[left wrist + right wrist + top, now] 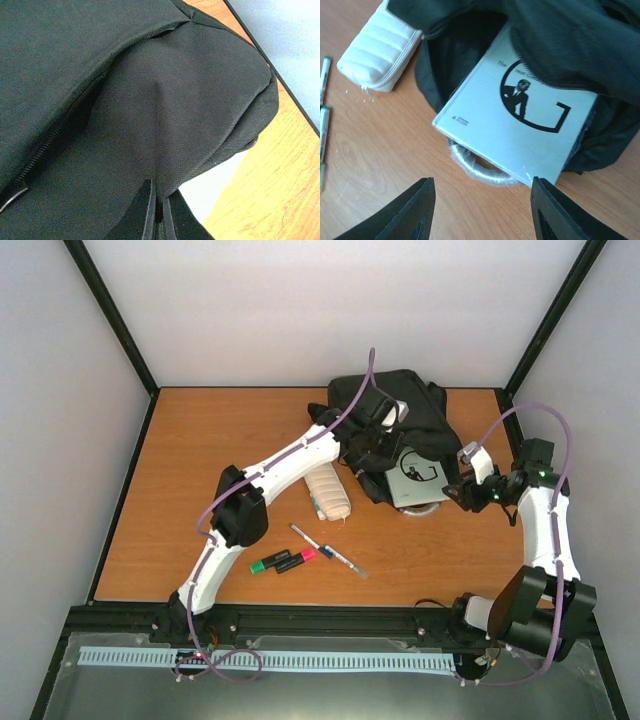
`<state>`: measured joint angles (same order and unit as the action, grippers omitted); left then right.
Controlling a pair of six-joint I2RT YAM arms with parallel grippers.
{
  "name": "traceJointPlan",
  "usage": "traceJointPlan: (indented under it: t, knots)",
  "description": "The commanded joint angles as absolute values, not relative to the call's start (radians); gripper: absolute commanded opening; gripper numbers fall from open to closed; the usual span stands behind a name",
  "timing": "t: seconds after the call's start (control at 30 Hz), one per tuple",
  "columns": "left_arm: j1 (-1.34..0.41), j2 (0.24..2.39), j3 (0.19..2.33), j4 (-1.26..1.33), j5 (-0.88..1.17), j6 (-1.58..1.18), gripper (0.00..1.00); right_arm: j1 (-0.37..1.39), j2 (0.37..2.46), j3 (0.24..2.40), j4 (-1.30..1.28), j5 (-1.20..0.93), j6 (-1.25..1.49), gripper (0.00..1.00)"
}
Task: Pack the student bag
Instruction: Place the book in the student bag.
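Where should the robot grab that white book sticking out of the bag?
The exposed near edge, from the side of the right gripper. The book has its far end inside the student bag, and a clear ring beneath props this edge off the table, likely leaving finger room.

Left pincer (157,207) pinched (tight), right pincer (482,187) agape
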<state>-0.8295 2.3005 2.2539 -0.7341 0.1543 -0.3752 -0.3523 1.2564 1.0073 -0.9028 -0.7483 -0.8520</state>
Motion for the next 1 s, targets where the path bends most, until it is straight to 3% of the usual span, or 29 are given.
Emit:
traceJointPlan:
  t: [0.0, 0.37, 0.7, 0.97]
  knots:
    - [-0.831, 2.294, 2.318, -0.692, 0.228, -0.423, 0.01, -0.339, 1.167, 0.928, -0.863, -0.747, -0.996, 0.54]
    - [-0.831, 2.205, 2.132, -0.632, 0.226, -0.441, 0.01, -0.317, 0.954, 0.807, -0.838, -0.582, -0.998, 0.52]
    - [-0.831, 2.208, 2.192, -0.631, 0.19, -0.446, 0.01, -0.22, 1.02, 0.748, -0.759, -0.392, -1.065, 0.43]
    - [-0.831, 2.187, 2.225, -0.652, 0.221, -0.443, 0.01, -0.148, 1.022, 0.693, -0.647, -0.298, -1.212, 0.47]
